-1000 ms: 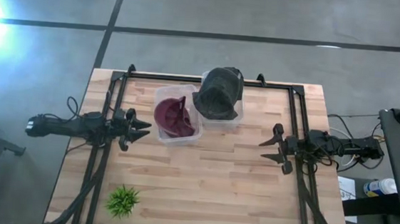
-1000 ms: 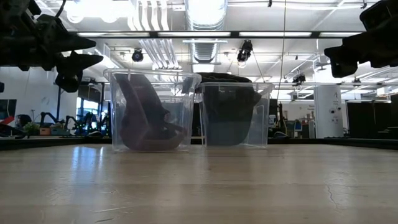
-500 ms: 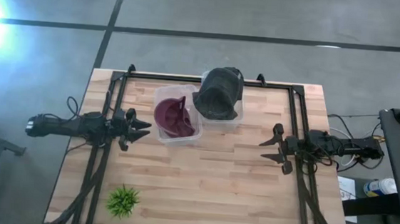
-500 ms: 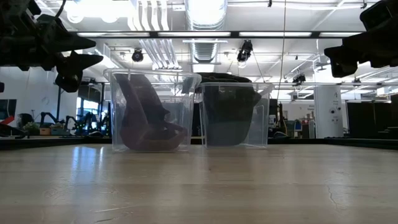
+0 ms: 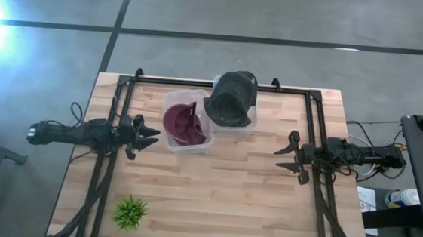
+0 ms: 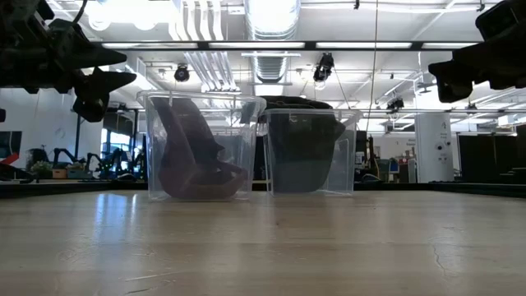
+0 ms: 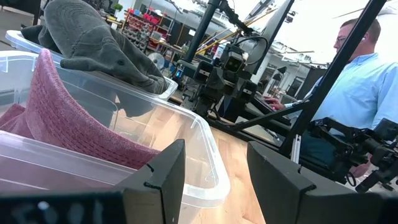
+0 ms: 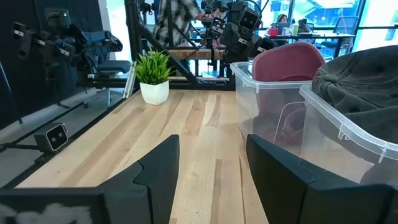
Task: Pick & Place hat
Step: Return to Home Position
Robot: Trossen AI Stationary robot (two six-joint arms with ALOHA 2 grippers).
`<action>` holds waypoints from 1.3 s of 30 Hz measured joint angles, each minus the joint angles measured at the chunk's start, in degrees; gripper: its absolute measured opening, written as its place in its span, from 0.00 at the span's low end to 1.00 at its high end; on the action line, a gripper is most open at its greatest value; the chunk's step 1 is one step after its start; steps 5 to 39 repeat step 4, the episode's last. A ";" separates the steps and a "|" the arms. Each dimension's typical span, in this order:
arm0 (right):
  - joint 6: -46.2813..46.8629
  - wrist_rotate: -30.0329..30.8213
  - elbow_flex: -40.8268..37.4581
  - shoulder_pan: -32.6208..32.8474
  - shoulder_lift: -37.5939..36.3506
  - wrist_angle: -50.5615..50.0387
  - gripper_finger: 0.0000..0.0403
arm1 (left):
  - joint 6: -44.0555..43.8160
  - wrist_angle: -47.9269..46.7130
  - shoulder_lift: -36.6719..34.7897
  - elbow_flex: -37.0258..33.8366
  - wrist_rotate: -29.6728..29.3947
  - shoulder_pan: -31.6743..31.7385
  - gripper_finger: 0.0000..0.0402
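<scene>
A maroon hat lies inside a clear plastic bin near the table's middle; it also shows in the left wrist view and the low view. A dark grey hat sits in a second clear bin just beyond it, bulging over the rim. My left gripper hovers open above the table, left of the maroon hat's bin. My right gripper hovers open near the table's right side, apart from both bins.
A small green potted plant stands near the table's near-left corner. Black frame rails run along the table's left, right and far sides. Bare wooden tabletop spreads between the grippers and the near edge. A person sits beyond the table.
</scene>
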 joint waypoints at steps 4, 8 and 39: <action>-0.23 0.01 0.00 0.00 -0.02 0.00 0.46 | 0.00 0.00 0.00 0.00 -0.01 0.01 0.41; -0.23 0.01 0.00 0.00 -0.02 0.00 0.46 | 0.00 0.00 0.00 0.00 -0.01 0.01 0.41; -0.23 0.01 0.00 0.00 -0.02 0.00 0.46 | 0.00 0.00 0.00 0.00 -0.01 0.01 0.41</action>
